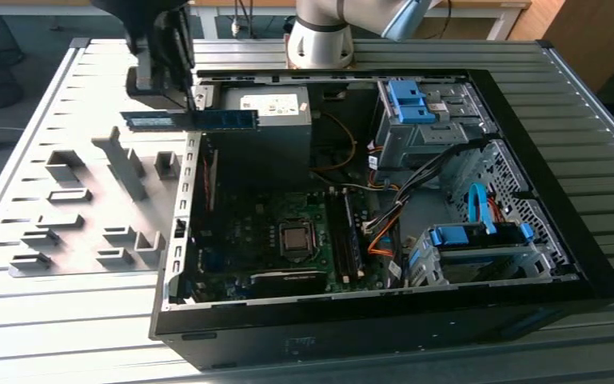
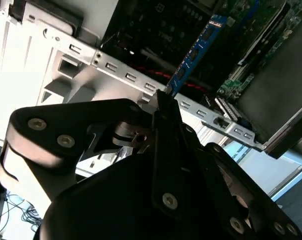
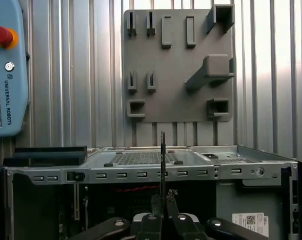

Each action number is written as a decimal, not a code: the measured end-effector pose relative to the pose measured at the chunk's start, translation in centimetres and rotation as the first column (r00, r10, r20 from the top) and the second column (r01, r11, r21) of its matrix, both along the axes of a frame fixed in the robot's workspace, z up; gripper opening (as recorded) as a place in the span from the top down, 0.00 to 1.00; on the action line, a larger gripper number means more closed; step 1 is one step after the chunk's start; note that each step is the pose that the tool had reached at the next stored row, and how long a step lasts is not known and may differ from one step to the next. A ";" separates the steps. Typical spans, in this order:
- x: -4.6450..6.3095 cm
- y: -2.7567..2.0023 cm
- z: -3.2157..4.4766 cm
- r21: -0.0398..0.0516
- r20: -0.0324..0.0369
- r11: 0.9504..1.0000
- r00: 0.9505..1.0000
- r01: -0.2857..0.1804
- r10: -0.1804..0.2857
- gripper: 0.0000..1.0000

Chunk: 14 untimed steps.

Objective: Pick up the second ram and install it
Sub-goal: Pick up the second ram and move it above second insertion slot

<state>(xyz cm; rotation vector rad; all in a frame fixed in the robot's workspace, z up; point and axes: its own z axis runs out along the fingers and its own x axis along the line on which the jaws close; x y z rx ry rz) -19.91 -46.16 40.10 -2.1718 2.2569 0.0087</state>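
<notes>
The matt black, angular tool point(image 2: 162, 102) has its fingers pressed onto the middle of the second ram point(image 2: 193, 52), a long, thin, flat blue-green circuit-board stick studded with dark rectangular chips. In the first wrist view the stick shows edge-on as a fine dark line.

In the exterior view it hangs level in the air. It crosses the slotted sheet-metal side wall of the open black tower computer case point(image 1: 392, 324) on the exterior view's left, near the boxy grey power supply point(image 1: 269, 120). Lower inside the case lies the green motherboard point(image 1: 237, 232) with its square metal processor socket point(image 1: 297, 238), and bright blue plastic drive latches point(image 1: 408, 100) sit further across.

The case rests on a ribbed grey metal tabletop point(image 1: 61, 320), beside a flat grey plastic plate point(image 1: 93, 212) of raised bracket blocks.
</notes>
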 end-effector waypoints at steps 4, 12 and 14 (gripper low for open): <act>1.4 0.00 0.00 0.000 0.000 1.000 1.000 0.000 0.000 0.86; 4.5 0.00 -0.01 0.000 0.000 1.000 1.000 0.000 0.000 0.86; 5.4 0.00 -0.01 0.000 0.000 1.000 1.000 0.000 0.000 0.86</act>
